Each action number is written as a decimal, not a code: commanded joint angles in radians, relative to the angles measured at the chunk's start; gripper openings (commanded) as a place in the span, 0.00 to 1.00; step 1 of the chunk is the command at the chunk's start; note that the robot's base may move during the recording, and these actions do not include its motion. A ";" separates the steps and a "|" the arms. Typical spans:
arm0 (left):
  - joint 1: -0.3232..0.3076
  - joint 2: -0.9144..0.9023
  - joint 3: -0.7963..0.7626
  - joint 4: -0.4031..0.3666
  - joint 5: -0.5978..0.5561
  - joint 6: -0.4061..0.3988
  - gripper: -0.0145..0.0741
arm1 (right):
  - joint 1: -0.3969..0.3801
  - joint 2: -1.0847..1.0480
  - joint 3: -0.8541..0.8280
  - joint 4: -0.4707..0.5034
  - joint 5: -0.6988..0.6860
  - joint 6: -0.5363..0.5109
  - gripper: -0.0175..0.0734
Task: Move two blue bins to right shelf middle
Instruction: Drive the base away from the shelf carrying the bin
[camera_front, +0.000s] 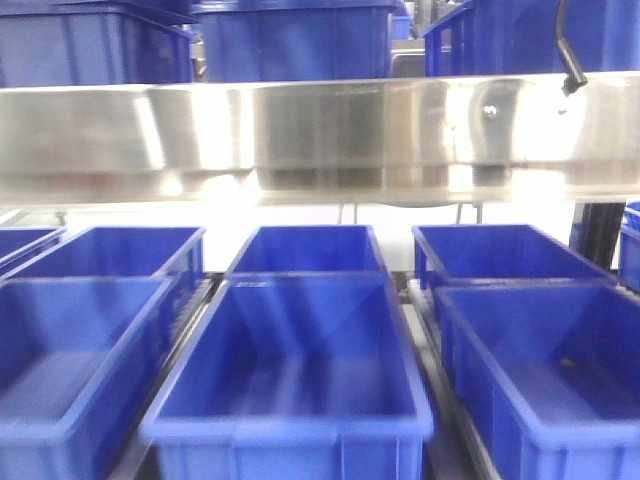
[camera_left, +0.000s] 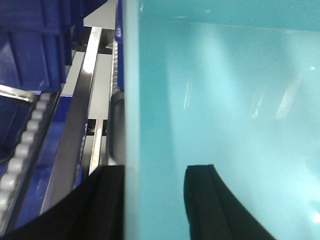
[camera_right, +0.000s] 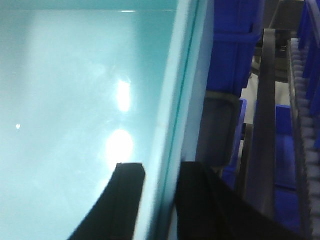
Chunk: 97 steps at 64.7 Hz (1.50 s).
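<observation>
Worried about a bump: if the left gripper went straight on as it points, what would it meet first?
The blue bin: the left gripper straddles its side wall, so the bin's inside ahead likely comes first, though depth is unclear.

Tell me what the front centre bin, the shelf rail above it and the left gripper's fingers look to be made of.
The front centre bin looks like moulded blue plastic, semi-gloss: soft highlights, rounded rim. The shelf rail is probably stainless steel: silvery, streaky reflections. The left fingers are matte black, rubber or plastic; cannot tell which.
</observation>
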<state>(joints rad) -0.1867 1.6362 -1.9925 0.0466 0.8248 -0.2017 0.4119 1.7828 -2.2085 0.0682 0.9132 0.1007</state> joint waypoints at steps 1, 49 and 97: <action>-0.006 -0.022 -0.018 -0.041 -0.066 0.038 0.04 | -0.004 -0.005 -0.017 -0.016 -0.112 0.009 0.02; -0.006 -0.023 -0.018 -0.038 -0.066 0.038 0.04 | -0.004 0.003 -0.017 -0.014 -0.114 0.009 0.02; -0.006 -0.023 -0.018 -0.038 -0.066 0.038 0.04 | -0.004 0.003 -0.017 -0.014 -0.114 0.009 0.02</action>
<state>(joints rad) -0.1811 1.6362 -1.9925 0.0559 0.8248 -0.2017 0.4119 1.7951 -2.2109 0.0738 0.9056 0.1000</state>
